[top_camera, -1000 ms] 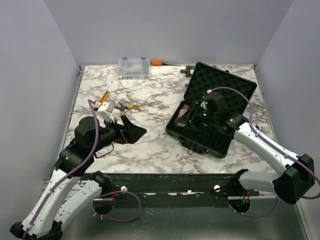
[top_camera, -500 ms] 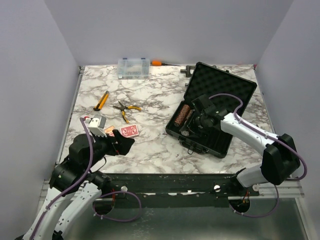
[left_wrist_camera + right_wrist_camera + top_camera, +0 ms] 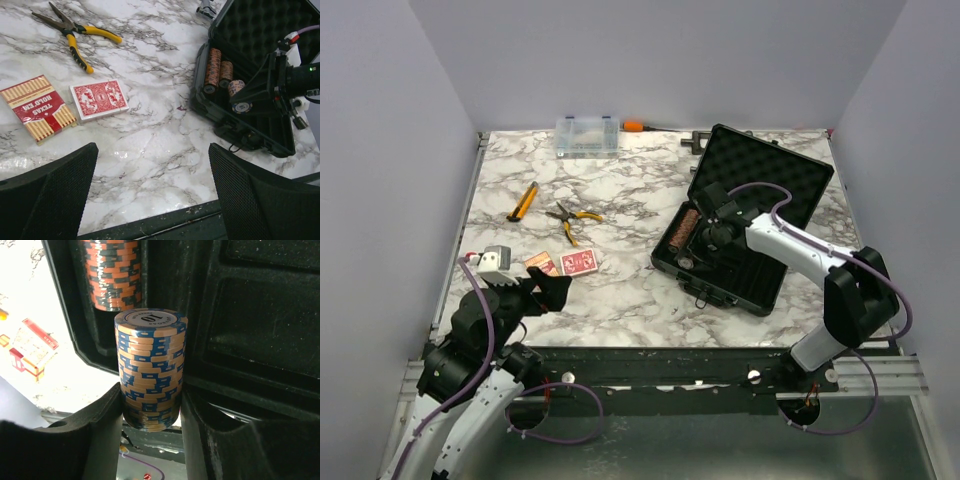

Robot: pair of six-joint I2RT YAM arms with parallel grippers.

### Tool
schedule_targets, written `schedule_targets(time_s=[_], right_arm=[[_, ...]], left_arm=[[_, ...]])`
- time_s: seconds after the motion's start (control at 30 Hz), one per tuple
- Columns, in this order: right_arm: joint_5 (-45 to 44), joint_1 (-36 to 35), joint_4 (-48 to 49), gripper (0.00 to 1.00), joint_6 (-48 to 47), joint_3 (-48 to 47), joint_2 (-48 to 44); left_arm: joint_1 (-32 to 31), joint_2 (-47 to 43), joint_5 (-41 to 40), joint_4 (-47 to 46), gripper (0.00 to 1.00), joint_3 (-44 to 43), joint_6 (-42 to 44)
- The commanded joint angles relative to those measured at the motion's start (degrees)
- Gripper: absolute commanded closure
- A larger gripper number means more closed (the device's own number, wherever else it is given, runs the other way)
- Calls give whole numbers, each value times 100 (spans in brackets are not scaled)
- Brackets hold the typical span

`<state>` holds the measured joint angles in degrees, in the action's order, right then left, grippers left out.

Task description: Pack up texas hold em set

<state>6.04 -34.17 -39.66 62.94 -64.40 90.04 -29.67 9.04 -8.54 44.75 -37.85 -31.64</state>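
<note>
- A white marble-patterned counter [image 3: 640, 200] with grey veins, seen from above, with a robot arm at each near corner
- The black rectangular hard case [image 3: 760, 160] lies open on the right half of the counter; its raised lid is lined with bumpy egg-crate foam and its base is a moulded black tray with long troughs
- The right hand [image 3: 151, 392] reaches into the left end of the tray, its two padded fingers clamped on the sides of a blue-and-tan chip roll [image 3: 150, 365]; this is a short cylinder of striped-edge chips with a round white "10" label on the end face
- Whether that roll touches the tray cannot be told
- Just beside it, two brown-red chip rolls [image 3: 214, 67] lie lengthwise in the troughs
- The left hand [image 3: 152, 165] hangs over the near left part of the counter, its broad, dark, mesh-textured fingers spread wide with nothing between them
- In front of it a red-backed card deck [image 3: 98, 99] lies flat on the marble, and just to its left lies a flat red and cream striped box [image 3: 39, 112] printed "TEXAS HOLD EM"
- Further back lie pliers [image 3: 75, 37] with yellow-orange handles
- A small clear plastic organizer box [image 3: 587, 134] sits at the far edge
</note>
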Motion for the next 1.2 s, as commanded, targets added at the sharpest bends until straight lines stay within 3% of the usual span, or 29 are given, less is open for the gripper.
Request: schedule_targets(time_s=[0.0,1.17], right_arm=[[-285,9,-197,99,-47,-324,229],[-723,436,-376,99,-604,-1013,1163]], left_arm=[[25,-23,-419,40,10,48,1],[32,-6,-456,36,12,99,0]])
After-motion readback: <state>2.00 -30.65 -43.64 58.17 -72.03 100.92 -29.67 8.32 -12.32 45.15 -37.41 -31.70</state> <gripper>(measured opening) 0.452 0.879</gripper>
